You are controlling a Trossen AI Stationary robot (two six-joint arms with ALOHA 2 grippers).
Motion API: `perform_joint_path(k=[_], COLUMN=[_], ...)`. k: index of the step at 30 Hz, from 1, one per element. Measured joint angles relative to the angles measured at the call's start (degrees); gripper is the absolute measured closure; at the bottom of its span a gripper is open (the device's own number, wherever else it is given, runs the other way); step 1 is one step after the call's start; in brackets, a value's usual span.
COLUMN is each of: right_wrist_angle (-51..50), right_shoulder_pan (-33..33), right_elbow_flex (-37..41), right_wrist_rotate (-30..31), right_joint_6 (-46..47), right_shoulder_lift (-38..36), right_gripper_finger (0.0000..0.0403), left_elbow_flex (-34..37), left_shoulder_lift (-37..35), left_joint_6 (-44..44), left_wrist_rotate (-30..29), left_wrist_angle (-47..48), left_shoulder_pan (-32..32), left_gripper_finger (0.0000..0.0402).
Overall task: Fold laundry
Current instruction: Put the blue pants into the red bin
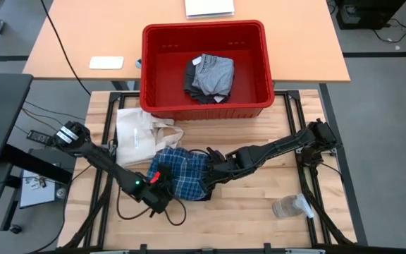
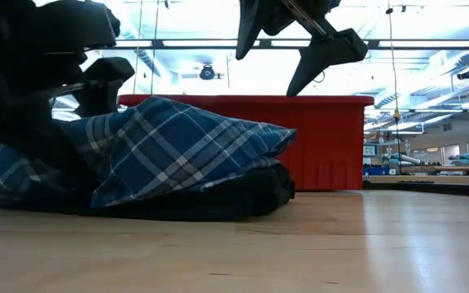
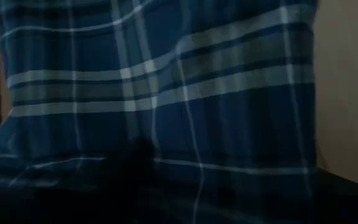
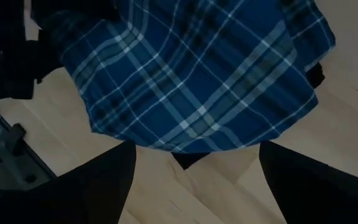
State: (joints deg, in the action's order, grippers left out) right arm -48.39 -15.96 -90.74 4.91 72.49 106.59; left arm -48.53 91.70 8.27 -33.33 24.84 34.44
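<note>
The blue-and-white plaid shirt (image 1: 183, 173) lies bunched on the wooden table, resting on a black cloth (image 2: 218, 195) that shows under its edge. My left gripper (image 1: 162, 185) is low at the shirt's near left side, and its wrist view is filled with plaid (image 3: 166, 93). My right gripper (image 4: 194, 180) hangs open above the shirt's right edge (image 2: 287, 49), clear of the cloth. A grey-and-black garment (image 1: 210, 76) lies folded in the red bin (image 1: 154, 70).
A cream tote bag (image 1: 139, 137) lies on the table just left of the shirt, its straps reaching toward it. The red bin stands at the table's far edge. A clear plastic bottle (image 1: 291, 206) lies near the front right. Bare wood stretches right of the shirt.
</note>
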Motion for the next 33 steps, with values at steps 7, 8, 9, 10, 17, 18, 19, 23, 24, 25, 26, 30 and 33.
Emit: perform_joint_path(k=[7, 8, 9, 10, 17, 18, 19, 23, 24, 25, 26, 30, 33], right_wrist_angle=[3.7, 4.6, 5.3, 5.9, 11.2, 12.2, 13.3, 17.1, 16.3, 15.6, 15.5, 18.8, 23.3], right_shoulder_pan=[-2.1, -2.4, -2.8, -3.1, -5.9, -6.5, -7.1, -9.8, -10.6, -11.5, -12.2, -14.6, -14.7], right_elbow_flex=[0.0, 0.0, 0.0, 0.0, 0.0, 0.0, 0.0, 0.9, 1.0, 1.1, 1.1, 1.1, 1.0], right_wrist_rotate=[-0.2, 0.1, 0.3, 0.6, 0.6, 0.1, 0.1, 5.3, 8.0, 11.6, 15.8, 30.4, 35.7], right_joint_6=[1.5, 1.5, 1.5, 1.5, 1.6, 2.0, 2.5, 3.7, 3.3, 2.0, 0.5, -9.4, -23.9], right_shoulder_lift=[-1.6, -2.3, -2.9, -3.3, -4.8, -4.8, -4.7, -4.8, -4.8, -4.6, -4.4, -3.5, -2.3], right_gripper_finger=[0.0055, 0.0055, 0.0055, 0.0055, 0.0055, 0.0055, 0.0055, 0.0055, 0.0055, 0.0056, 0.0056, 0.0056, 0.0056], left_elbow_flex=[-1.5, -2.2, -2.9, -3.5, -5.1, -5.3, -5.5, -5.6, -5.6, -5.6, -5.6, -5.6, -5.6], left_shoulder_lift=[-4.2, -5.1, -5.9, -6.6, -11.8, -12.4, -13.1, -15.9, -16.4, -17.0, -17.4, -18.5, -18.5], left_joint_6=[1.6, 1.6, 1.6, 1.6, 4.0, 5.0, 6.1, 9.8, 10.0, 10.2, 10.2, 10.6, 11.2], left_wrist_rotate=[0.7, 0.8, 0.7, 0.7, 2.4, 2.8, 3.1, 5.9, 6.7, 7.5, 8.1, 11.3, 13.7], left_wrist_angle=[4.0, 5.3, 6.3, 6.9, 9.4, 10.6, 11.3, 13.7, 13.7, 13.7, 13.7, 13.2, 12.7], left_shoulder_pan=[-1.3, -1.6, -1.9, -2.2, -5.6, -6.2, -6.9, -9.5, -10.0, -10.4, -10.9, -12.7, -13.5], left_gripper_finger=[0.0286, 0.0318, 0.0349, 0.0372, 0.038, 0.0382, 0.0384, 0.0386, 0.0386, 0.0386, 0.0386, 0.0386, 0.0381])
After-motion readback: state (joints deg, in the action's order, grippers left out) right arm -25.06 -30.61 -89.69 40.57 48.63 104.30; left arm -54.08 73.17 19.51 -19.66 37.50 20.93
